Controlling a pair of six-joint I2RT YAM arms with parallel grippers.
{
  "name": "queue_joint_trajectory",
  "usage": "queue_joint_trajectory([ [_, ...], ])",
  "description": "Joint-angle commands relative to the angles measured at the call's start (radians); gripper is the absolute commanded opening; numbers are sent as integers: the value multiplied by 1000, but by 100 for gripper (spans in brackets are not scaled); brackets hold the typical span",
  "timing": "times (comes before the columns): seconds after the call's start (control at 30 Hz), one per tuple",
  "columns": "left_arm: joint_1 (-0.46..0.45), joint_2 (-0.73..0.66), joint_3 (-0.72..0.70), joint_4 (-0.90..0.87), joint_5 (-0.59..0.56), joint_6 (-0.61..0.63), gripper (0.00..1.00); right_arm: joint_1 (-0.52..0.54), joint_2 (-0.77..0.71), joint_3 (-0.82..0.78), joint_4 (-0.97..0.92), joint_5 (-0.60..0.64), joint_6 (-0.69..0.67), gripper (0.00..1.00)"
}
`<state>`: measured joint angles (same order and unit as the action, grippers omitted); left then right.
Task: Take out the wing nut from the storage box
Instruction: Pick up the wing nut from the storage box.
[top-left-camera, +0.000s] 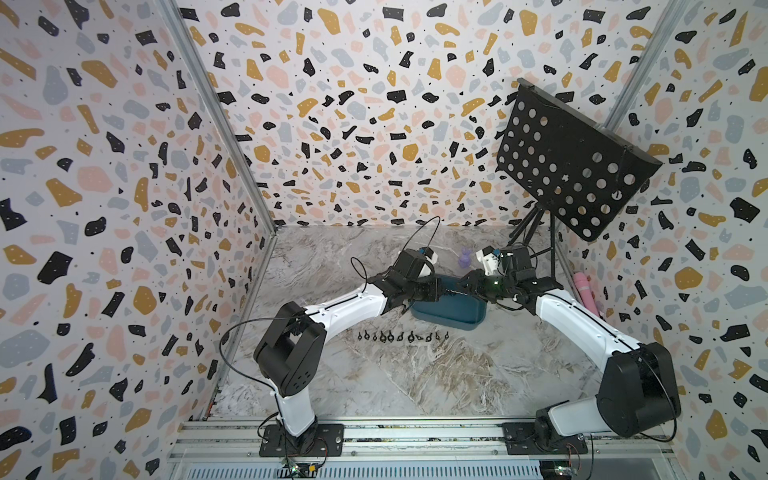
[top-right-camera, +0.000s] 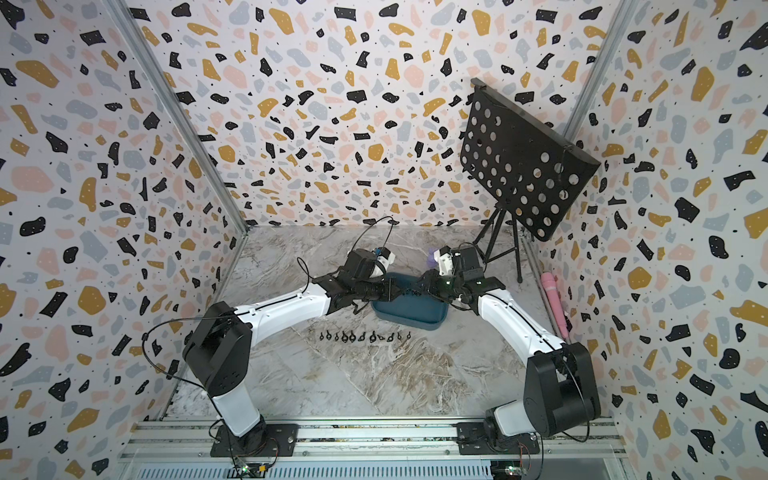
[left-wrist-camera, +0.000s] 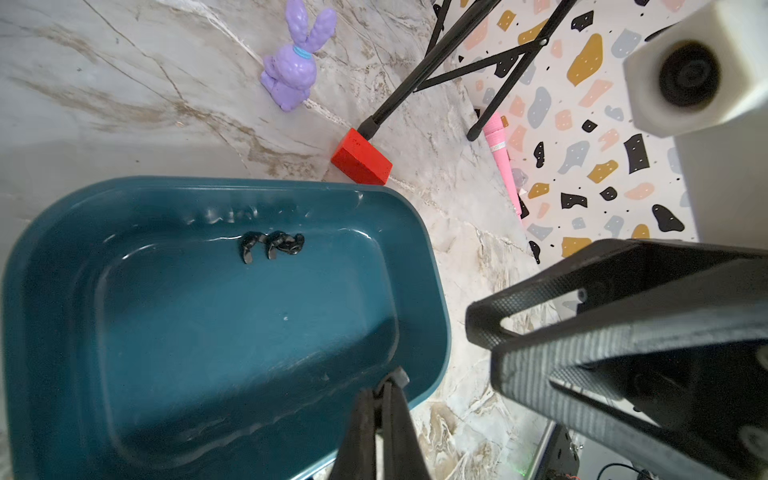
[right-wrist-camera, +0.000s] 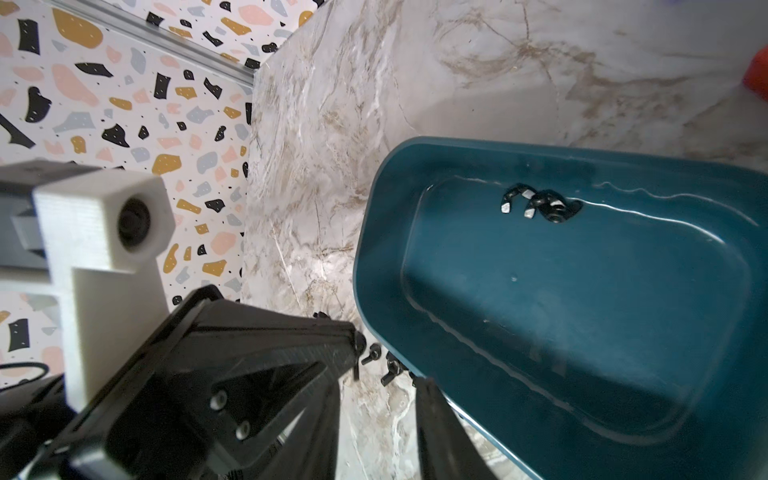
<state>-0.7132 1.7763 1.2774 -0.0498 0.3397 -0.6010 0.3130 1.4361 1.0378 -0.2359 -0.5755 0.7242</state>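
1. Storage box (top-left-camera: 451, 318): a shallow dark teal tub with rounded corners and a glossy inside. It is set on the marble table (top-left-camera: 415, 386) between the two grippers.
2. Wing nuts in the box (left-wrist-camera: 272, 246): at least two are seen, small and black, with glinting wing tips. They lie touching one another at the foot of a long wall.
3. Wing nuts on the table (top-left-camera: 401, 336): a row is laid out just in front of the box.
4. Left gripper (left-wrist-camera: 384, 386): the jaws are pressed together at the box's rim, near a corner. Whether the wall is pinched cannot be told.
5. Right gripper (right-wrist-camera: 380, 399): the jaws are parted by a moderate gap at the box's edge, and nothing is seen between them.
6. Progress: most of the job is judged done. The nuts in item 2 are not yet lifted out.
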Motion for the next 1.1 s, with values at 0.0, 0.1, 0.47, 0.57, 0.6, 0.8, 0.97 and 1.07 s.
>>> queue_joint_trajectory([
  [0.0, 2, -35, -18, 77, 26, -42, 0, -5, 3, 36, 68, -24, 61, 33],
  [0.1, 1, -41, -22, 80, 27, -49, 0, -2, 13, 33, 86, -31, 78, 30],
  [0.47, 1, -35, -11, 94, 40, -63, 0, 25, 50, 23, 109, -35, 104, 27],
  [0.57, 1, -37, -7, 95, 41, -63, 0, 37, 64, 25, 106, -34, 104, 27],
  [0.6, 1, -36, -6, 96, 42, -64, 0, 40, 68, 25, 106, -33, 104, 27],
  [0.8, 1, -32, 2, 99, 51, -69, 0, 49, 80, 24, 113, -34, 110, 25],
  [0.97, 1, -28, 8, 105, 51, -83, 0, 62, 80, 8, 144, -40, 145, 21],
  [1.07, 1, -23, 18, 114, 60, -97, 0, 73, 80, -20, 184, -46, 190, 21],
])
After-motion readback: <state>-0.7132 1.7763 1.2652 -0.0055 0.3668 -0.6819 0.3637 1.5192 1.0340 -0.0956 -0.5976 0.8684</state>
